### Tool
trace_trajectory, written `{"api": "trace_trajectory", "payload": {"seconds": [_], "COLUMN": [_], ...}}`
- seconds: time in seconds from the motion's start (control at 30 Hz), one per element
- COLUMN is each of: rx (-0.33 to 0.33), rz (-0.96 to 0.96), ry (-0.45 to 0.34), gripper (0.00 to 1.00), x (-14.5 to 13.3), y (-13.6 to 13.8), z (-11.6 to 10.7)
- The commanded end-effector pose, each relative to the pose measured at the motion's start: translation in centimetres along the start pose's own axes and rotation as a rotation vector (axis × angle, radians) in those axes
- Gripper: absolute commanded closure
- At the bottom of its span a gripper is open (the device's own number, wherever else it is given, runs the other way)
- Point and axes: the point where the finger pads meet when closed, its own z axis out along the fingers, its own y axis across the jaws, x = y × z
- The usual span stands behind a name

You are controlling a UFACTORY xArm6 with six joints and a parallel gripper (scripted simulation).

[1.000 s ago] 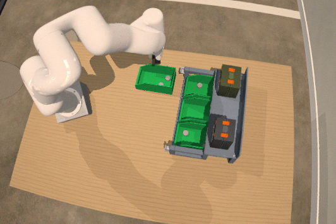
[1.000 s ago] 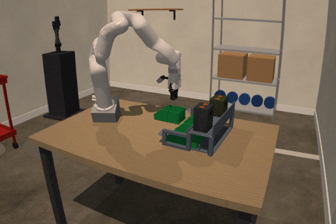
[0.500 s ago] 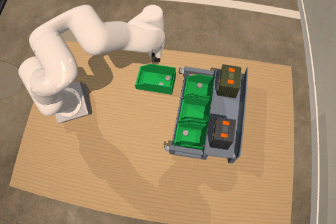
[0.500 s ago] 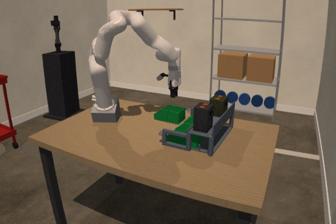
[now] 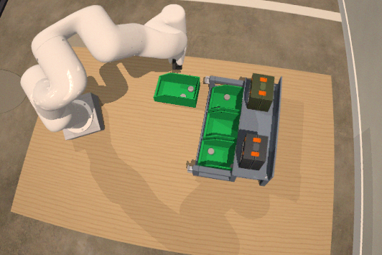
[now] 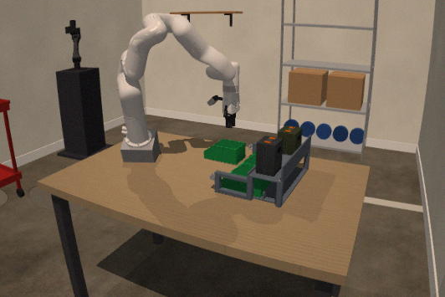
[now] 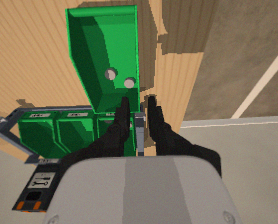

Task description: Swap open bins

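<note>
The table bin [image 5: 171, 90] [image 6: 223, 153] [image 7: 120, 47], green and open-topped, stands flat on the table with two round grey parts near its shelf-side end. The empty bin [image 5: 220, 126] [image 7: 75, 135] sits in the middle place of the grey shelf [image 5: 255, 125] [image 7: 57, 109], open front toward the robot base. A green bin with a part stands on each side of it: the far bin [image 5: 222, 101] and the near bin [image 5: 217, 159]. My gripper [image 5: 176, 66] [image 6: 230, 125] [image 7: 138, 105] is partly open and empty, above and near the table bin's far long wall.
On the shelf's upper board behind the bins stand an olive case [image 5: 260, 100] [image 6: 289, 143] and a dark grey case [image 5: 251, 157] [image 6: 268, 156] [image 7: 37, 187]. The board overhangs the bins' rear ends. Clamps sit at the shelf's front corners. The table's far edge is close to my gripper.
</note>
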Motion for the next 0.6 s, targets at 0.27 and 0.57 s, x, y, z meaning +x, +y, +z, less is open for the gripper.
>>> {"api": "trace_trajectory", "payload": {"seconds": [0.27,0.57], "rx": [-0.003,-0.003], "rz": [0.001,0.001], "ry": [-0.003,-0.003], "gripper": [1.00,1.00], "x": [-0.11,-0.11], "y": [0.09,0.09], "z": [-0.22,-0.22]}}
